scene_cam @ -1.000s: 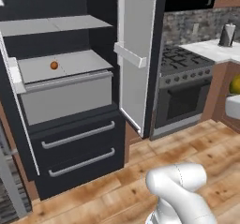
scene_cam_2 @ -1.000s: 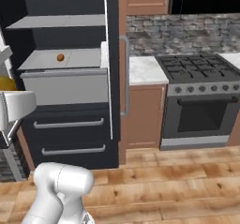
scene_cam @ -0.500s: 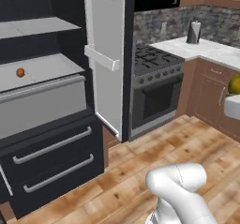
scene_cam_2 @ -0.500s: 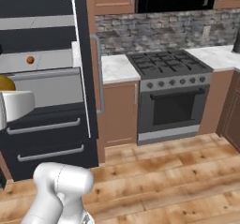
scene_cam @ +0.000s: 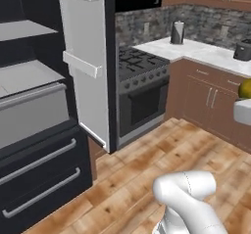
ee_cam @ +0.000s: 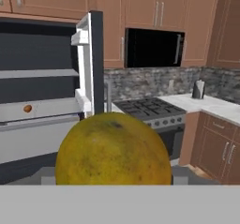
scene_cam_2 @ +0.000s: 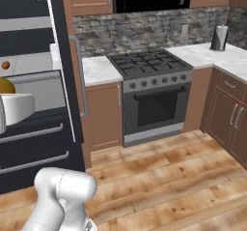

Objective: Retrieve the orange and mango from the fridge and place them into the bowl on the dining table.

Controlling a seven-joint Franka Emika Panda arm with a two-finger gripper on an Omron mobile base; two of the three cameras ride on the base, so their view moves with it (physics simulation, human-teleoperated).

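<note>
Right in front of the hand camera sits the oval yellow-green mango [ee_cam: 114,149], clamped in the gripper [ee_cam: 114,178], whose jaws stand fairly wide around its girth; in the left base view you catch the fruit [scene_cam: 245,88] at the right edge above a white part of the arm, and in the right base view [scene_cam_2: 6,85] at the left edge. Behind it the tall dark charcoal fridge [ee_cam: 42,45] stands with its white-lined door [scene_cam: 88,57] open, and the small round orange [scene_cam_2: 5,65] lies on a grey inner shelf, well apart from the hand. You appear to be carrying the first fruit away, so neither is in the bowl as yet. Keep the grip steady and the hand level while the base turns, since a smooth oval fruit could slip or roll between flat fingers. Swing wide of the open door and of the black gas stove [scene_cam_2: 147,63] and brown cabinets [scene_cam: 208,98] beside it. No brand, label or writing can be read anywhere.
</note>
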